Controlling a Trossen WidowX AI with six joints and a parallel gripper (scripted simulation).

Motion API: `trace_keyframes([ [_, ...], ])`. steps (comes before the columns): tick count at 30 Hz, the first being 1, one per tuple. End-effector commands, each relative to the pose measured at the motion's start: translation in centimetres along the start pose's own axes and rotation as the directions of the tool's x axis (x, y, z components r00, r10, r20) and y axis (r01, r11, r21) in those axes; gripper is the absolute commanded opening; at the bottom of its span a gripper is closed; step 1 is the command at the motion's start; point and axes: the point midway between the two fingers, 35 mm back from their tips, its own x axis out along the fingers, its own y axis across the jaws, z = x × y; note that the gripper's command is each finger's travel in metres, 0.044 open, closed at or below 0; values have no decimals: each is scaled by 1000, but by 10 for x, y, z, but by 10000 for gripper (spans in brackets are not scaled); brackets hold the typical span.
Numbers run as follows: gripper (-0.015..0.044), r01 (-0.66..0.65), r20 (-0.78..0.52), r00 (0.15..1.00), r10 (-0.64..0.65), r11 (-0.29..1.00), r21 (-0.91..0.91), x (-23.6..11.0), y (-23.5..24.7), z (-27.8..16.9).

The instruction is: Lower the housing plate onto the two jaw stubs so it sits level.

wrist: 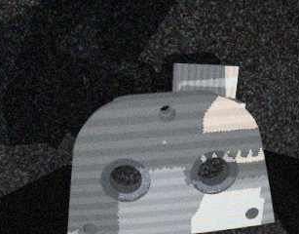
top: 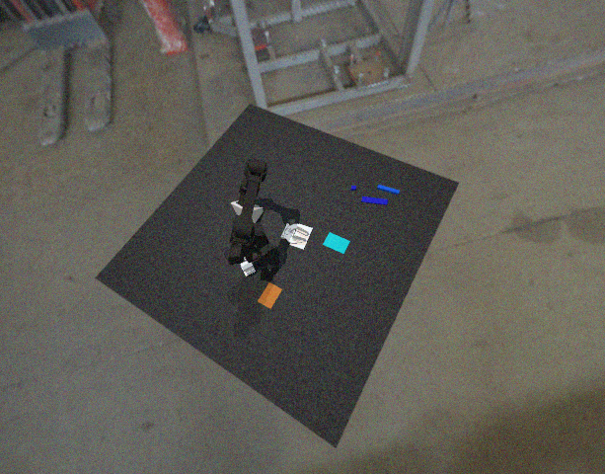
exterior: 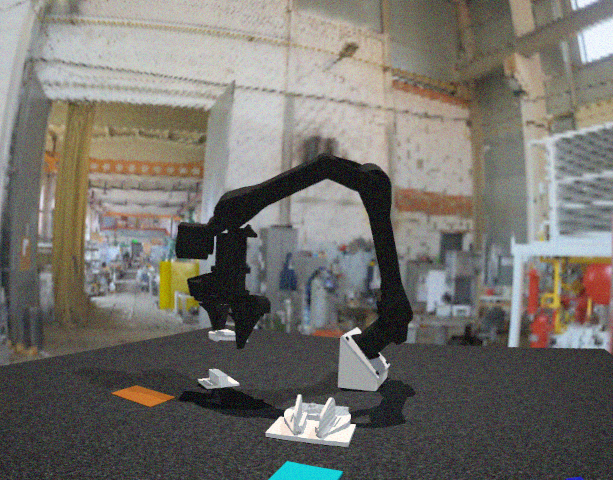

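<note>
My gripper (exterior: 228,336) (wrist: 165,168) is shut on the housing plate (exterior: 221,335) (wrist: 164,141), a pale rounded plate with two large round holes. It holds the plate up in the air, clear of the white stand (exterior: 217,379) (top: 248,269) (wrist: 200,75) below. The white base (exterior: 306,438) (top: 308,231) stands apart from the gripper, to its right and nearer in the exterior view. Two upright jaws (exterior: 326,416) stand side by side on it, with a gap between them. Their pins and stubs are too small to tell apart. The arm hides the plate in the top view.
A cyan patch (top: 336,242) (exterior: 306,471) lies beside the white base. An orange patch (top: 269,295) (exterior: 142,395) lies near the stand. Two blue bars (top: 374,200) (top: 388,189) and a small blue block (top: 353,188) lie farther off. The white arm mount (exterior: 358,366) stands behind the base.
</note>
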Motion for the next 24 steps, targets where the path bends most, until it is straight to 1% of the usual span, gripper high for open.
trace_keyframes([
  [1, 351, -2, 3, 1000, 2, 999, -41, -3, 16, 0],
  [24, 351, 3, 9, 1000, -1, 971, -237, -8, 93, -2],
])
